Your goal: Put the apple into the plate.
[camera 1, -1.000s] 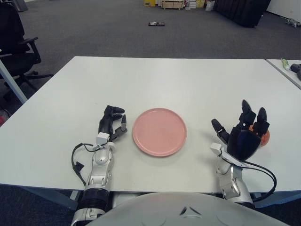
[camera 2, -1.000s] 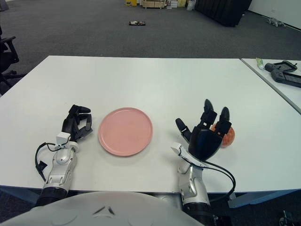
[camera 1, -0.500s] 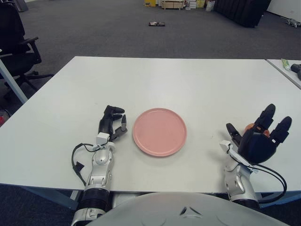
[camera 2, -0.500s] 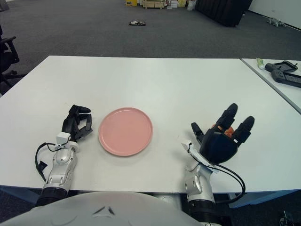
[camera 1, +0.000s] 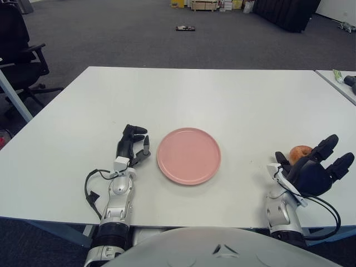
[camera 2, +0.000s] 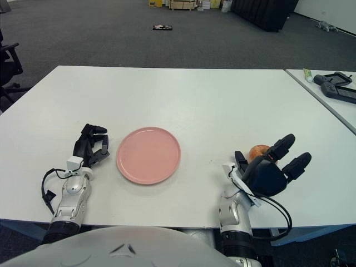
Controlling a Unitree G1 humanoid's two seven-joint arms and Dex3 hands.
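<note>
Left eye view, read from the left with the plate (camera 1: 188, 155) as reference: the left hand (camera 1: 132, 146) shows just left of the plate, fingers curled inward and holding nothing. It matches its pose of one second ago and takes no part in the work.

The plate itself, pink and round, sits on the white table (camera 1: 200, 94) near the front edge. It has not shifted, and it carries nothing.

Well to the right of the plate, change is confined to the apple and the right hand (camera 1: 312, 169). One second ago it stood upright in front of the apple (camera 1: 300, 152), fingers pointing up and hiding most of the fruit. Half a second ago it had tilted rightward and lowered. Now it is rolled further over, its back toward the camera, fingers spread apart and pointing right and away, clasping nothing. The apple is more exposed as a result: its orange-red top shows above the thumb side of the hand, on the table, on the hand's far side. Whether the palm or thumb touches the fruit cannot be determined.

Assessment: the apple has shifted a little left and away but is still well right of the plate, so no transfer has begun. The reorientation reads as preparation for a side grasp. Grasp, carry leftward and release onto the plate all remain outstanding.
</note>
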